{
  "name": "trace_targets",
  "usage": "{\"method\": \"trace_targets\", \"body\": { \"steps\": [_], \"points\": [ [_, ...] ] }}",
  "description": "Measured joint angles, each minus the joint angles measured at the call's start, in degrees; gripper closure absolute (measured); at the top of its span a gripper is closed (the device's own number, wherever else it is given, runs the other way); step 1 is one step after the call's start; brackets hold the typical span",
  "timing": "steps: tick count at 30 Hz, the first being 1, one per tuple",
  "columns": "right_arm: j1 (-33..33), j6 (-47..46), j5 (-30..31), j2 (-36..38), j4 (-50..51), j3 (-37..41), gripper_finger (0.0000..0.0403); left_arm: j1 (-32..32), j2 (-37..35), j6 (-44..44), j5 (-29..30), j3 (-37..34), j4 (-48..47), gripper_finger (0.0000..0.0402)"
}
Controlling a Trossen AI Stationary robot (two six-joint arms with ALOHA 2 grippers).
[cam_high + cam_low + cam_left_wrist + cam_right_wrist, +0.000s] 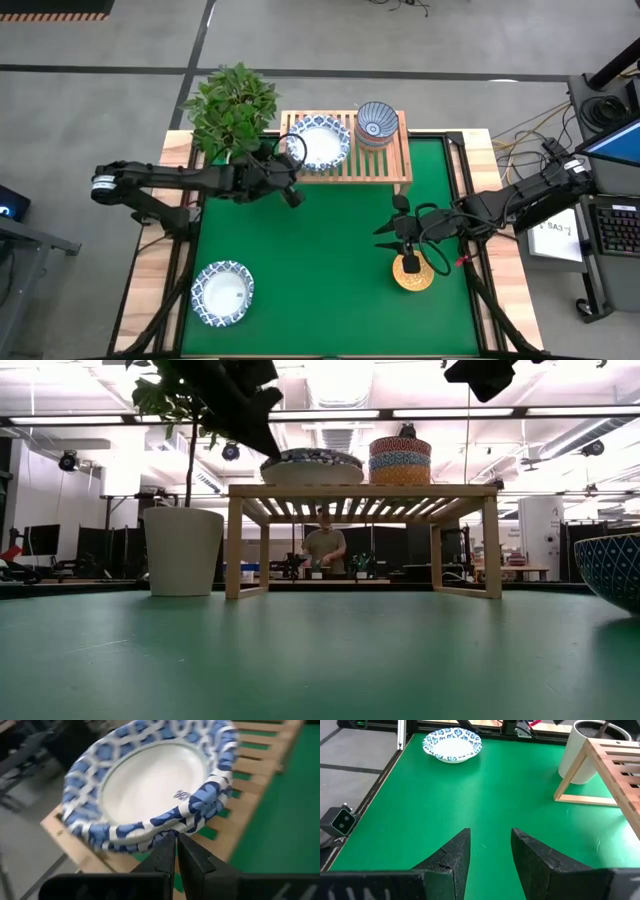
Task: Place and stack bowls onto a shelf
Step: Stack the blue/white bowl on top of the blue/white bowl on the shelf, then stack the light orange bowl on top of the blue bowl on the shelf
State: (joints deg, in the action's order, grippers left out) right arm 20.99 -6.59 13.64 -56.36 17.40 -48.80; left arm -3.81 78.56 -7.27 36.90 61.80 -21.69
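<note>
A leafy green plant (231, 105) grows in a round white pot (183, 550) at the far left corner of the flat green mat (320, 260); the mat lies on a light wooden table (160, 250); a dark keyboard (618, 232) and a white sheet of paper (556, 235) sit on a side desk to the right; black cables (600, 108) lie coiled near them; a person (324, 546) stands far back in the bright room.

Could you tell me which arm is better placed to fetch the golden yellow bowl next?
The right: its open end effector hovers just beside the golden yellow bowl, while the left end effector is across the table at the shelf.
</note>
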Motion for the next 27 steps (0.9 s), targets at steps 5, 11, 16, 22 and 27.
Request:
{"method": "trace_targets", "body": {
  "steps": [5,11,16,22,27],
  "points": [
    [0.0,-1.1,0.0,0.0,0.0,0.0,0.0271,0.2,0.5,-0.7,1.0,0.3,-0.2,0.0401],
    [0.0,-3.7,0.0,0.0,0.6,-0.6,0.0271,3.6,-0.5,-1.2,-3.7,0.3,0.1,0.0401],
    [0.0,-6.7,0.0,0.0,2.8,-3.5,0.0271,9.0,-0.6,-1.2,-10.8,0.3,0.1,0.0401],
    [0.0,-16.5,-0.2,-2.9,14.8,-9.8,0.0271,16.8,-0.5,-0.6,-12.0,0.3,1.4,0.0401],
    [0.0,-29.2,-3.2,-9.3,30.5,-18.1,0.0271,20.8,-0.5,1.6,-11.9,0.3,4.6,0.0402]
  ]
}}
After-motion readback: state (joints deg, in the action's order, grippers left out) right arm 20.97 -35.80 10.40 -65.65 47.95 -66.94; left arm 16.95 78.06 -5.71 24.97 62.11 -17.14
